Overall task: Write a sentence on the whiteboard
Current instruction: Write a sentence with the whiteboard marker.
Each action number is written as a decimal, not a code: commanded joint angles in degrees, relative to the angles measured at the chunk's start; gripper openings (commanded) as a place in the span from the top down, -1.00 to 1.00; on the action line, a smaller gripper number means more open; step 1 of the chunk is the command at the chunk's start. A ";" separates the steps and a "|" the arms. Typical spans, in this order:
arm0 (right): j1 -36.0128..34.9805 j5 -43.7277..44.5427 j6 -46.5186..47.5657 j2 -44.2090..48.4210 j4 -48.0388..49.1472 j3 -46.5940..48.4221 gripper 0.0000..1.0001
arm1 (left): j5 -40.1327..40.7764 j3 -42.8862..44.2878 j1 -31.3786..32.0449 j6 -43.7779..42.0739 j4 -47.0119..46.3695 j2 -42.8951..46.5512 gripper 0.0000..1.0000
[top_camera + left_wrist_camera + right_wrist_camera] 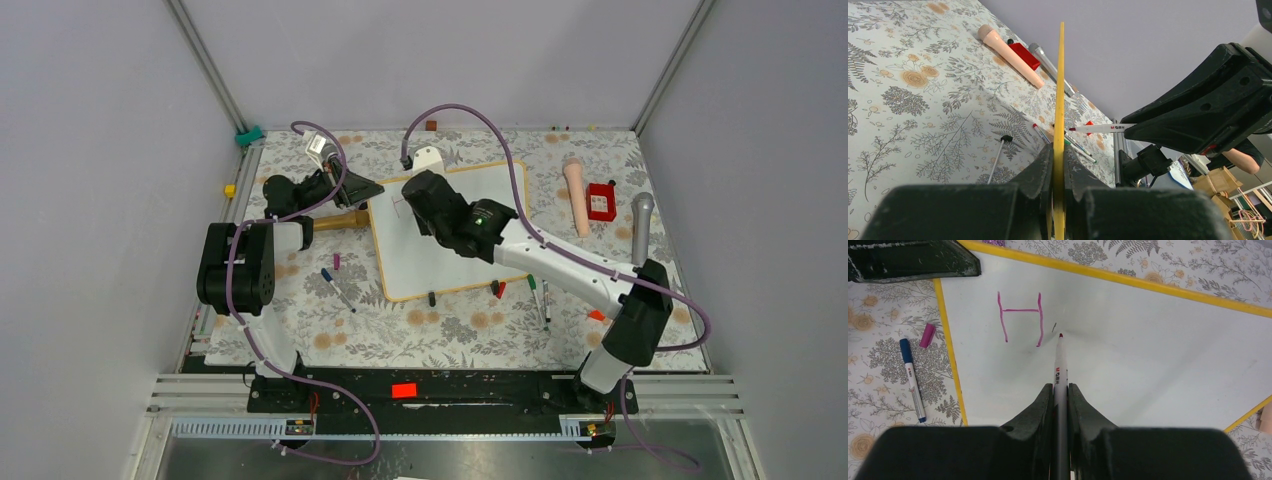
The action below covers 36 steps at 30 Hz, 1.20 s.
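Left pincer [1058, 172] clamps the whiteboard [1128, 350] rim at ten o'clock, steadying it, while right pincer [1060, 395] grips the marker [1060, 365] beside the "H" [1020, 317].

Floral table [440, 330] with scattered markers [338, 290]

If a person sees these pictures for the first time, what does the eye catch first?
Probably the whiteboard in the middle of the flowered table, with one pink letter H near its corner. The right gripper holds a marker with its tip just beside that letter, and the left gripper pinches the board's yellow rim.
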State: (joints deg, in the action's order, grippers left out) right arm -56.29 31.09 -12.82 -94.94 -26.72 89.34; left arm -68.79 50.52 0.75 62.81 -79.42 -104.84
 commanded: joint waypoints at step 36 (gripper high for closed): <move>1.09 -3.04 0.51 -2.86 0.49 4.07 1.00 | -2.33 1.20 0.74 -1.32 -4.56 2.37 1.00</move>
State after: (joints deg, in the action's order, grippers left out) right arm -55.77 30.74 -12.25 -97.69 -26.72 92.29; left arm -68.79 50.52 0.75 62.59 -79.24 -104.84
